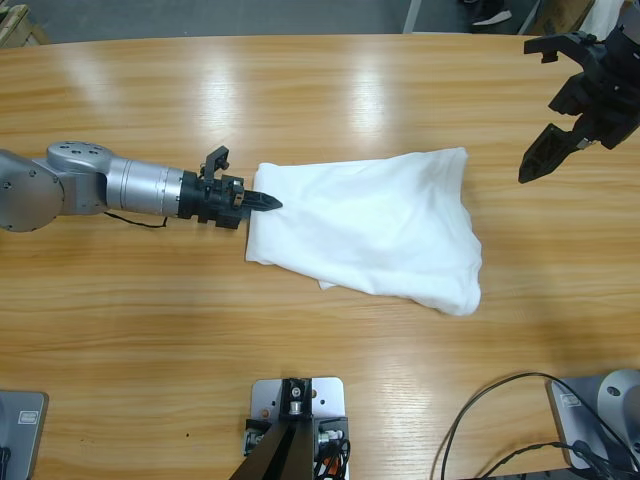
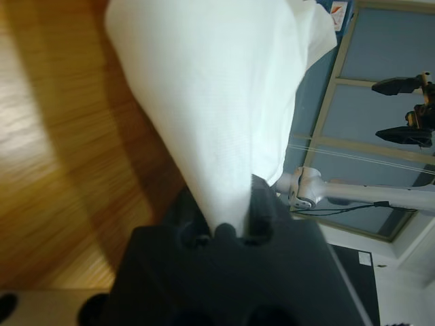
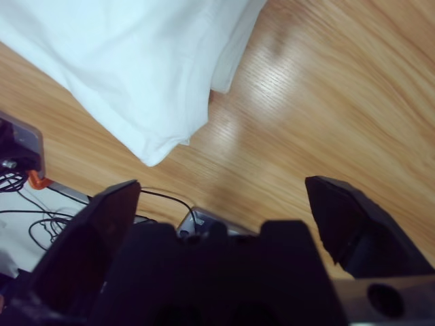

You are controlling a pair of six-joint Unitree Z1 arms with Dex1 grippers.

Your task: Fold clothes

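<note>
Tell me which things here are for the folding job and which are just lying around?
For the job:
- white T-shirt, lying bunched on the table
- left claw, shut on the shirt's edge
- right claw, open, up in the air off to the side

Just lying around:
- black cables at the table's near edge
- wooden table underneath

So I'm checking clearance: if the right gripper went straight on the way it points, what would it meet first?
Probably bare table: the right gripper, jaws open, points at wood just beside the T-shirt, though depth is unclear.
</note>
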